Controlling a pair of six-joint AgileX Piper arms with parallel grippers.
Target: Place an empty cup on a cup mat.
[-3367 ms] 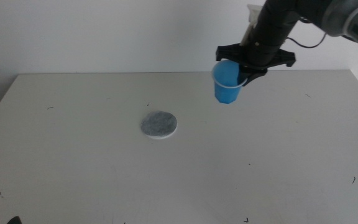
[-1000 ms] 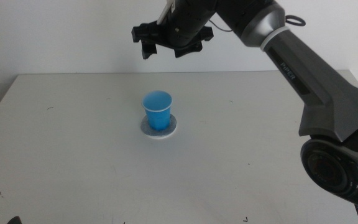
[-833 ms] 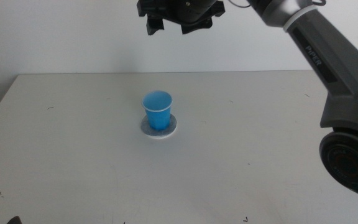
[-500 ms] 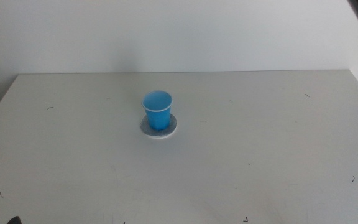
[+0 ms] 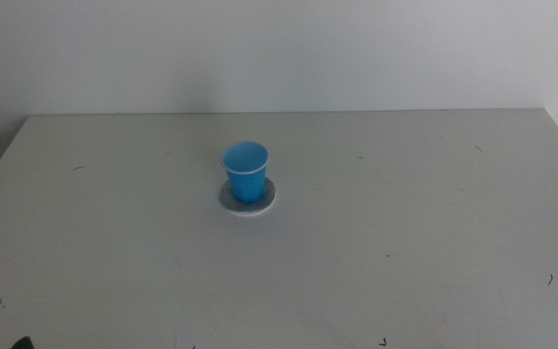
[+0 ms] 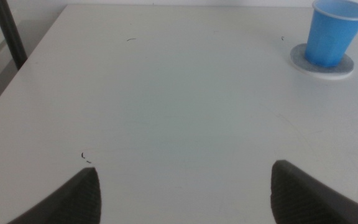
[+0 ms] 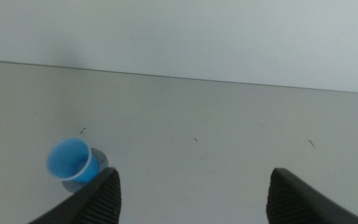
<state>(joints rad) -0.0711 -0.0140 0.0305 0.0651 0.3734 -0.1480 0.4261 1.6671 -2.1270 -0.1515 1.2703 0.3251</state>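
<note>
Both grippers' jaws wide and bare, well apart from the cup (image 5: 245,172) upright on the cup mat (image 5: 266,201).

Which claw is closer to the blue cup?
Hard to tell. Both the left gripper and right gripper are open, well back from the cup on its cup mat.

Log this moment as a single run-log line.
small bright blue plastic cup: upright on flat round grey cup mat | left gripper: open, empty, apart | right gripper: open, empty, above table
</note>
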